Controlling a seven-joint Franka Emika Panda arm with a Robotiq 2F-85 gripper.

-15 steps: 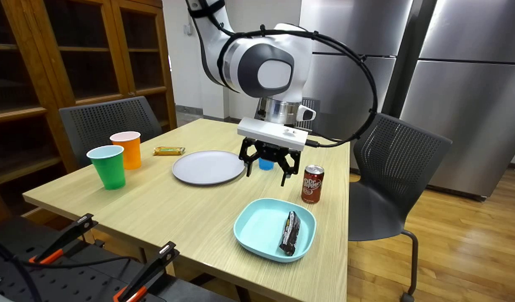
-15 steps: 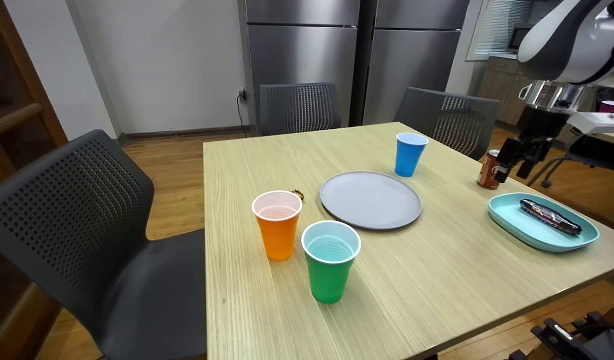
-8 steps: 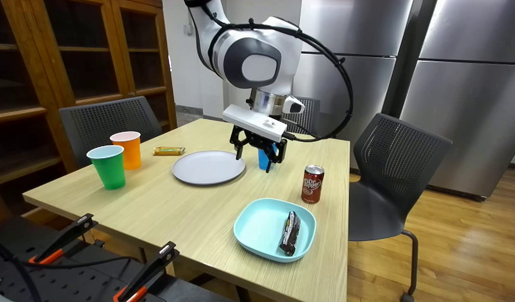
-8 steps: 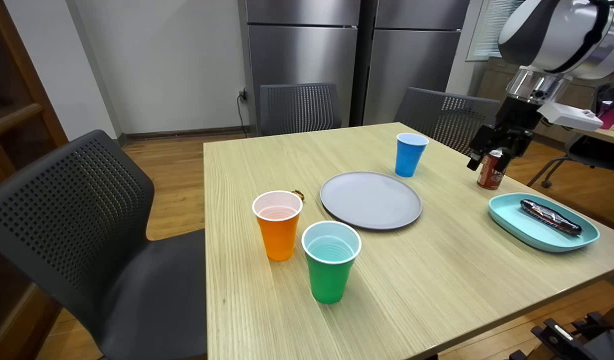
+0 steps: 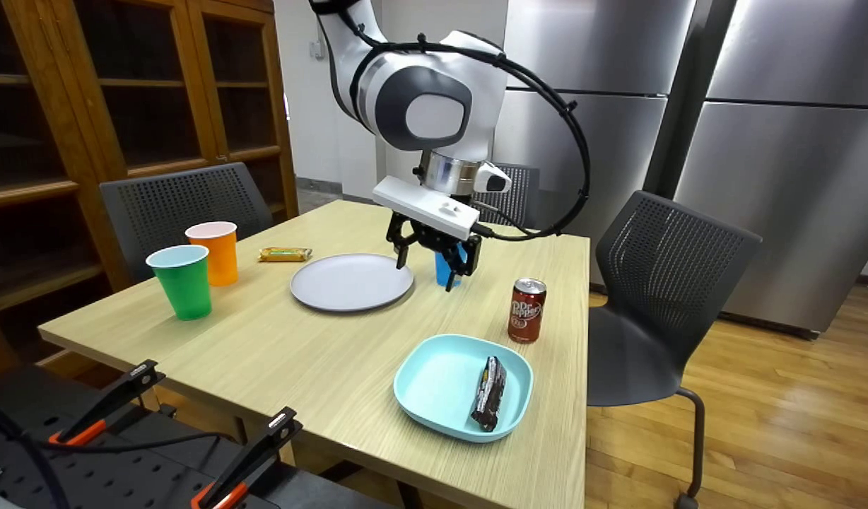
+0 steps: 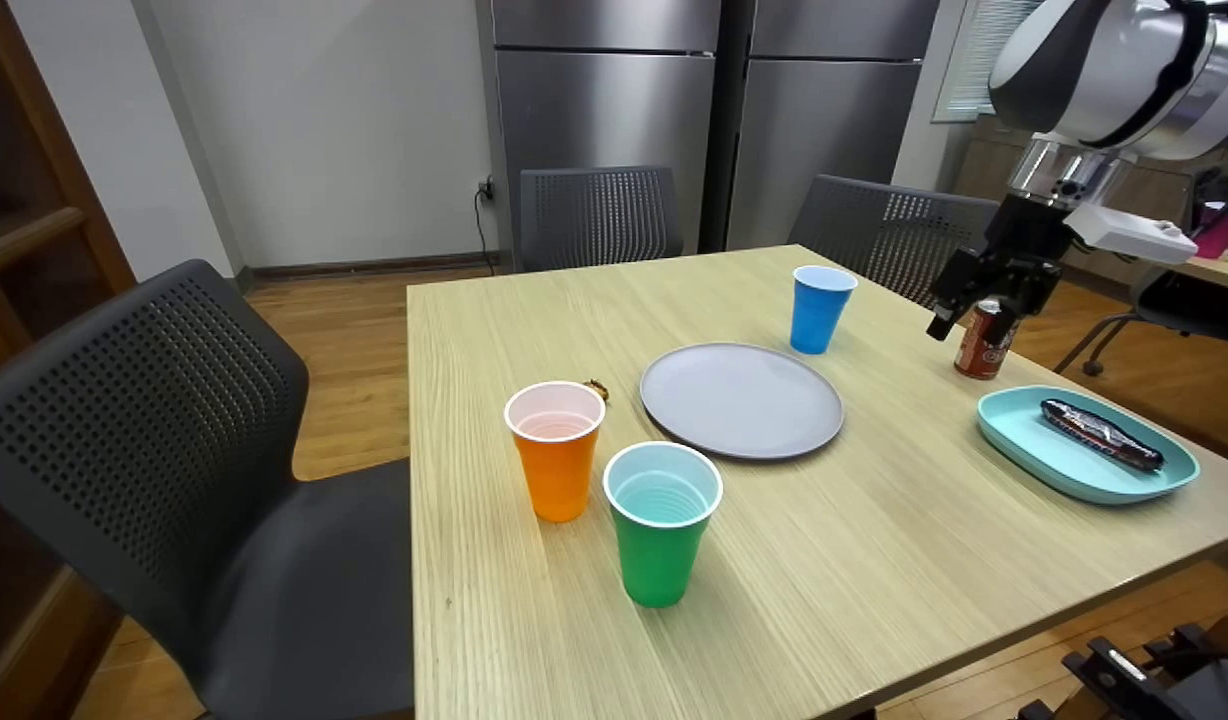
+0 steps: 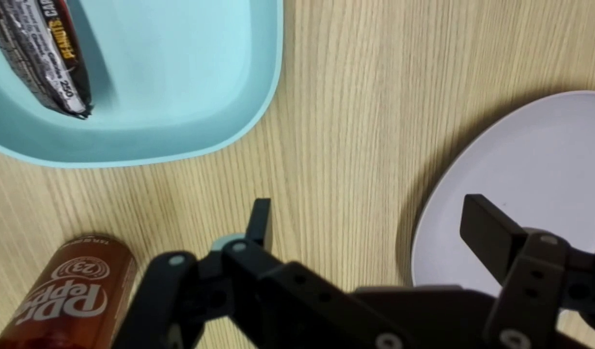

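My gripper hangs above the table, jaws wide apart and nothing between them. In the wrist view the gap of the gripper spans bare wood and the rim of a grey plate. A red-brown Dr Pepper can stands upright to the left in that view, apart from the fingers. Beyond it lies a turquoise tray with a dark wrapped bar in it. A blue cup stands behind the plate; in an exterior view the gripper partly hides it.
An orange cup and a green cup stand near the table's left side. A gold-wrapped bar lies left of the plate. Dark chairs surround the table, and black clamps sit at the near edge.
In both exterior views my open gripper has moved left and up, away from the tray, and turned slightly. Most of this came in the first half second. The objects have stayed put.
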